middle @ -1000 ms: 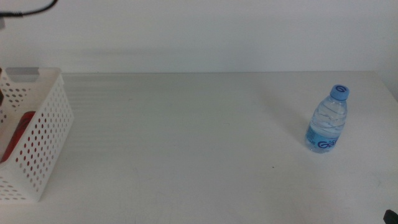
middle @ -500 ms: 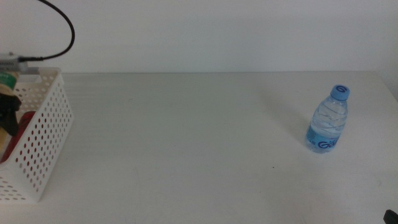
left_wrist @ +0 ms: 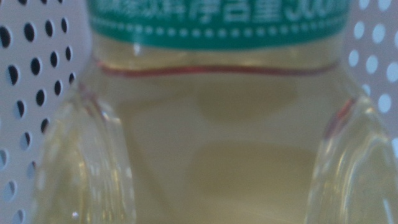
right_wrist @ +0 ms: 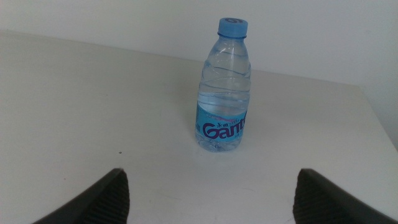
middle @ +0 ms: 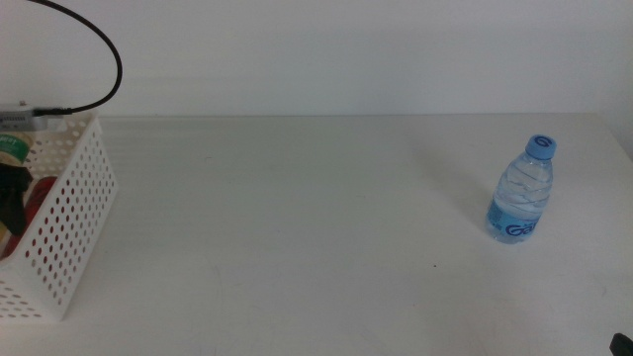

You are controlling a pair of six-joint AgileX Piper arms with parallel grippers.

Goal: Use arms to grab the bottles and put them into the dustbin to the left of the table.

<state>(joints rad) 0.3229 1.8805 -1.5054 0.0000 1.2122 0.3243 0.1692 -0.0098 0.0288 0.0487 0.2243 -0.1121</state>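
The left gripper (middle: pixel 12 188) hung inside the white perforated dustbin (middle: pixel 69 227) at the bench's (middle: pixel 297 218) left edge, with the yellow tea bottle (left_wrist: pixel 211 124) filling its wrist view right up against it (whether its fingers were clamped or parted could not be told). A red can (middle: pixel 40 193) lay in the dustbin. The right gripper (right_wrist: pixel 208 205) waited with fingers (right_wrist: pixel 99 199) spread wide and empty, the blue-capped water bottle (right_wrist: pixel 224 87) standing upright on the bench ahead of them, well apart.

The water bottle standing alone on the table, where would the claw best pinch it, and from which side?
Probably around the labelled lower body of the water bottle, coming in level from the right gripper's side. The bottle stands upright, round, with open table around it.
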